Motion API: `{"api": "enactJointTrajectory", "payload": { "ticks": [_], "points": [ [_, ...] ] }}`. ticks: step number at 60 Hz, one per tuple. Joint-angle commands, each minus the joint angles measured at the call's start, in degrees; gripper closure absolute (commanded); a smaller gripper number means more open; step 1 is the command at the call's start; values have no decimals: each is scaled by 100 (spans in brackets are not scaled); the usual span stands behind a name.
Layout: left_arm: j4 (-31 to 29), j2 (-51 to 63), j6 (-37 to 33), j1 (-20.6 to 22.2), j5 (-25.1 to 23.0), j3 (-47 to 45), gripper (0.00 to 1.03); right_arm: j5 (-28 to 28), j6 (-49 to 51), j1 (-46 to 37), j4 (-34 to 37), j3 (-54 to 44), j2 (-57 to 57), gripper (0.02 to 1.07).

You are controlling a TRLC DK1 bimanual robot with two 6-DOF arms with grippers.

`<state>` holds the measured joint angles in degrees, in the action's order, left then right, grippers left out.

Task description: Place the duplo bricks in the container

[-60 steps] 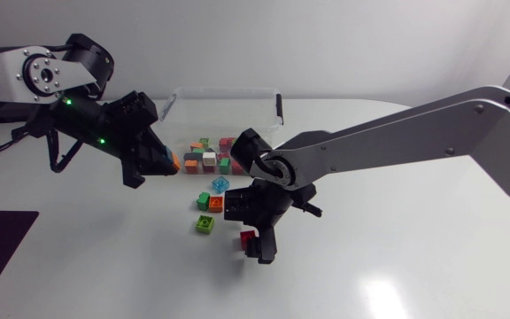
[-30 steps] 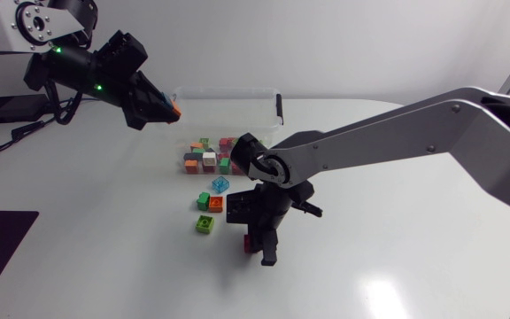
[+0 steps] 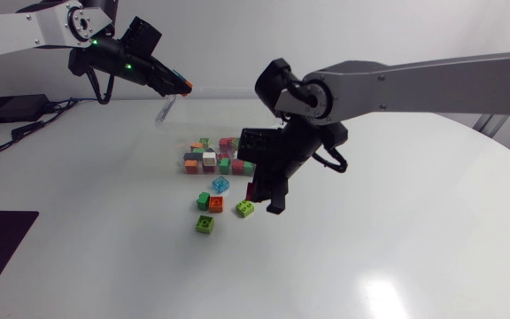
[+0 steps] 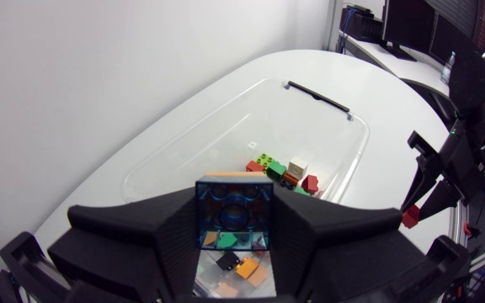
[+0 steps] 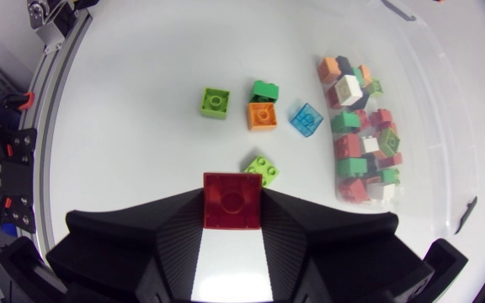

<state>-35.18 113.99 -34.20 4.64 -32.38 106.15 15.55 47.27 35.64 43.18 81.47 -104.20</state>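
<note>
Item: container [image 3: 165, 110], a clear tub at the far middle of the table [image 3: 397, 248]. Its long axis runs left to right, and a heap of bricks [image 3: 209, 160] lies inside.

My left gripper [image 3: 173, 81] hangs over the tub's far-left corner. In its wrist view the open tub lies directly beneath and ahead. Its fingers are clamped from both sides on a clear blue brick [image 4: 234, 210]. I judge this the better-placed arm, with only a release needed.

My right gripper [image 3: 264, 195] sits just near of the tub and grips a red brick [image 5: 232, 200]. The tub lies on its far side.

Five loose bricks [image 5: 261, 115] rest on the table, left of that gripper.
</note>
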Motion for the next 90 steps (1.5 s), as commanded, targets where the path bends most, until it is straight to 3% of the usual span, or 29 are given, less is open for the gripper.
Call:
{"api": "enactJointTrajectory", "payload": {
  "ticks": [1,12,15,17,20,27,39,49,63,74,90],
  "points": [
    [222,316,458,54,-84,336,69,80,-165,-110,103,185,102,79],
    [494,756,994,177,-49,855,60,106,-314,-233,85,352,190,79],
    [565,773,1038,204,-40,916,46,115,-376,-259,59,405,199,79],
    [635,773,1073,247,21,969,19,115,-455,-303,-2,475,199,79],
    [635,765,1099,274,100,1022,5,115,-534,-338,-73,554,199,79],
    [635,518,1117,274,127,864,5,106,-824,-435,-249,879,207,79],
    [635,-580,748,186,197,-279,5,97,-1158,-514,-345,1556,40,79],
    [600,-1494,141,89,197,-1492,5,97,-1396,-575,-415,2162,-144,79],
    [29,-2725,-975,107,206,-3021,5,97,-1712,-628,-345,3270,-671,79],
    [-323,-3164,-1828,300,259,-3962,5,80,-1949,-655,-292,3947,-1155,79],
    [-384,-3164,-2355,555,434,-4647,5,-52,-2160,-699,-328,4210,-1594,79]
  ]
}}
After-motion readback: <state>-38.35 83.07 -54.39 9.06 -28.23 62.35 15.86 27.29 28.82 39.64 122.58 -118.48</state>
